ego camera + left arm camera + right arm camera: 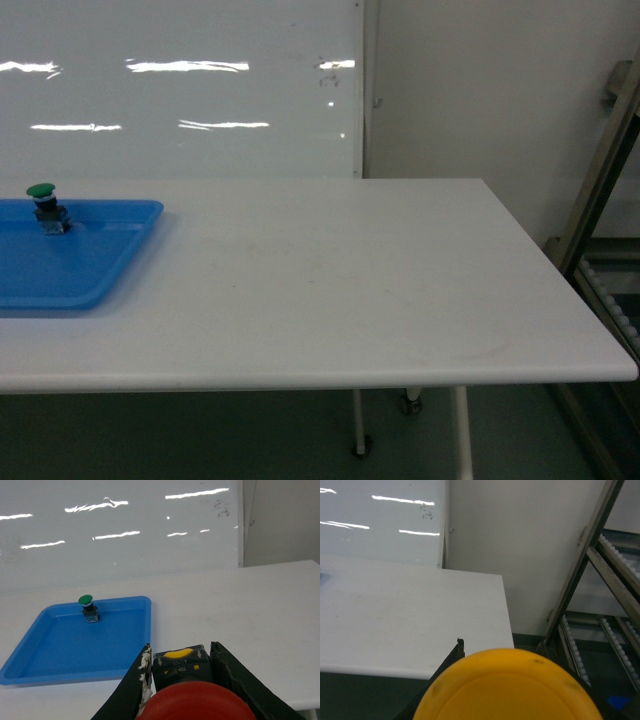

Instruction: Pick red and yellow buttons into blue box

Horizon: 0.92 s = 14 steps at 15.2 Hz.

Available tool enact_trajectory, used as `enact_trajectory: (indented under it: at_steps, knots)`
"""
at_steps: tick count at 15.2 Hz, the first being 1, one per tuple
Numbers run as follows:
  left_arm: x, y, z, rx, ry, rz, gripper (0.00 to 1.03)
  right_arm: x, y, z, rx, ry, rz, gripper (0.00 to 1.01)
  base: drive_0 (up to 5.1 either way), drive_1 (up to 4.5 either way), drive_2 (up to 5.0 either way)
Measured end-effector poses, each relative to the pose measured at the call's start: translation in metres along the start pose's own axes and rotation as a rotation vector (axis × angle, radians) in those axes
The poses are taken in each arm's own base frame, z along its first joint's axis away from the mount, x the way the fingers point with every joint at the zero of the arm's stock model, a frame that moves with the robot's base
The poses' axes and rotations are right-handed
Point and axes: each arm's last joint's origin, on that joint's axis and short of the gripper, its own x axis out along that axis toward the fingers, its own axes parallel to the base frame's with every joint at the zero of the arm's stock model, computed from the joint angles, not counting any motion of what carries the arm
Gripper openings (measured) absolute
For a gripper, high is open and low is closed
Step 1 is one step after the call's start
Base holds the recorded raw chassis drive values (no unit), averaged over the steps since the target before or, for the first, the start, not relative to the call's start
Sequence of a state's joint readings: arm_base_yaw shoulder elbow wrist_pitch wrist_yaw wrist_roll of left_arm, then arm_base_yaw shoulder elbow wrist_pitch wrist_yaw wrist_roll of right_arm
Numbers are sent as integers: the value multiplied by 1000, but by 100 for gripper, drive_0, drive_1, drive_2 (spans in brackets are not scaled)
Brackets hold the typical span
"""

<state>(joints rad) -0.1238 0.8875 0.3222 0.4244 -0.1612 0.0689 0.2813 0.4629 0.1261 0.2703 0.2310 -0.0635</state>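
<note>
Red button (pixel 192 702) sits clamped in the left gripper (pixel 182 680), cap toward the wrist camera; yellow button (pixel 507 687) likewise fills the right gripper (pixel 510 690). One green button (pixel 45 205) stands upright on one blue tray (pixel 100 270)

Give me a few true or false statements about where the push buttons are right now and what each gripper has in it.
1. The green-capped push button stands in the shallow blue plastic tray. True.
2. The left gripper is empty. False: its fingers flank the red-capped push button.
3. The yellow-capped push button sits at the right gripper. True.
4. The white table holds a deep blue crate. False: none is on it.
</note>
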Motion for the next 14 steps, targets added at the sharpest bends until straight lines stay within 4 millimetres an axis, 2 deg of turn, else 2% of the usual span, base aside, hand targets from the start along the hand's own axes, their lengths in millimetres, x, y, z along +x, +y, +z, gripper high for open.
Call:
enact_trajectory:
  at_steps: [14]
  knots:
    - [0,0,0,0,2,-1,30,0,0,0,0,0,0,38,492,-329,-150]
